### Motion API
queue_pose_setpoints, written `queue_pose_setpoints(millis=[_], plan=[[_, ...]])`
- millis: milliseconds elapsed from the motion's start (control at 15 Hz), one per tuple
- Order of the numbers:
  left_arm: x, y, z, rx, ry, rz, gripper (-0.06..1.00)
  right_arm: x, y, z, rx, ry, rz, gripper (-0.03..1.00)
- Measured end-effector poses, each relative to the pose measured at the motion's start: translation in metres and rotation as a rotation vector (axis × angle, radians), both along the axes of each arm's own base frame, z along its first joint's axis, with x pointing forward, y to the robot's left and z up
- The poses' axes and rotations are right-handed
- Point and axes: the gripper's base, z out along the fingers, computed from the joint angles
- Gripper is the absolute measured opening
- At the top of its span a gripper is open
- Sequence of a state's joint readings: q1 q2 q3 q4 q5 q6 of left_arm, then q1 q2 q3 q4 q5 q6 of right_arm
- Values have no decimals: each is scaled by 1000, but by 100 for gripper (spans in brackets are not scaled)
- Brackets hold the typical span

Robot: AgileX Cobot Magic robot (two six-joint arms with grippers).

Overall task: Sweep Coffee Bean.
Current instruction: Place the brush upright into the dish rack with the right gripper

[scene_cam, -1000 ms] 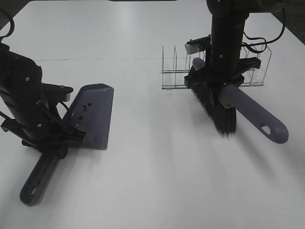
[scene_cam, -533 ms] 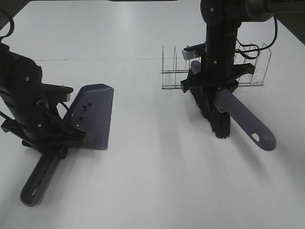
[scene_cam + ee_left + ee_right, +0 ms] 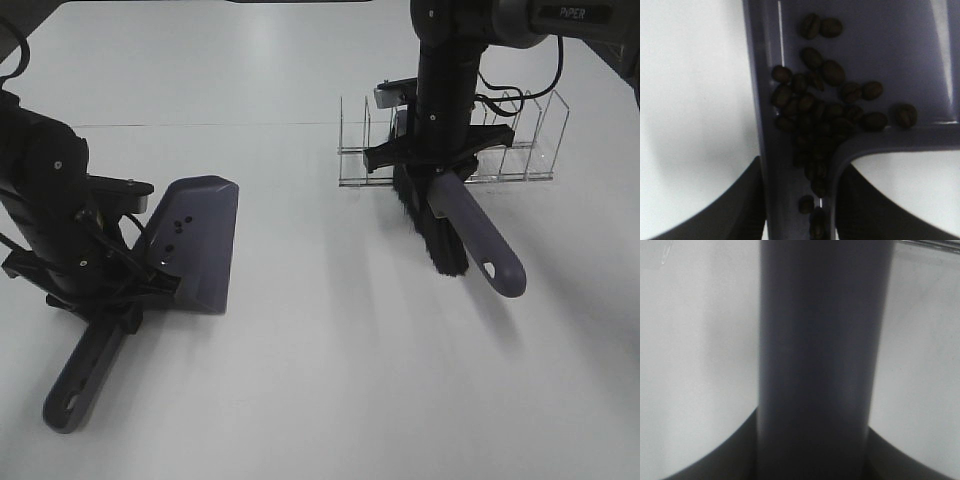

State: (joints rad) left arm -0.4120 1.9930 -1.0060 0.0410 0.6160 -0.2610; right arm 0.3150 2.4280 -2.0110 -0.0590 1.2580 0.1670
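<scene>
Coffee beans [image 3: 825, 115] lie heaped inside the dustpan [image 3: 205, 270], crowded into the back corner where the pan meets its handle, with a few run down into the handle's channel. From the high view only a handful show as dark specks on the pan floor [image 3: 175, 228], and I can make out none loose on the table [image 3: 330, 380].

The left claw [image 3: 120, 295] is clamped shut on the dustpan's handle just behind the pan, so the beans sit directly ahead of it, toward the pan's lip. The dustpan's long axis runs from the handle end, behind the claw, up through the pan at a slant. That arm alone is near the beans.

The right claw [image 3: 432, 165] is closed around the handle of the brush [image 3: 440, 225], well apart from the dustpan on its lip side, bristles pointing down at the table and the handle slanting away from the pan. Just beyond the brush, farther again from the dustpan, stands a clear divided rack [image 3: 520, 150].

Bare table lies between brush and dustpan, so nothing blocks a stroke toward the lip. Judging from the full pan, the sweeping looks nearly or wholly done; tilting the pan lip-down would spill the heap.
</scene>
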Motion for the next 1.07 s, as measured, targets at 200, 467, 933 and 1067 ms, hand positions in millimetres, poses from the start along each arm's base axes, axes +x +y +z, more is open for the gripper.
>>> queue_pose_setpoints(millis=[200,467,933,1067], plan=[[0,0,0,-2,1,0,35,8,-18,2,99,6,-89,28],[0,0,0,-5,-1,-1,35,14,-30,4,221,18,-145,28],[0,0,0,-5,-1,-2,35,37,-26,36,233,-145,-130,28],[0,0,0,-4,0,-2,35,41,-26,23,224,-131,-133,28]])
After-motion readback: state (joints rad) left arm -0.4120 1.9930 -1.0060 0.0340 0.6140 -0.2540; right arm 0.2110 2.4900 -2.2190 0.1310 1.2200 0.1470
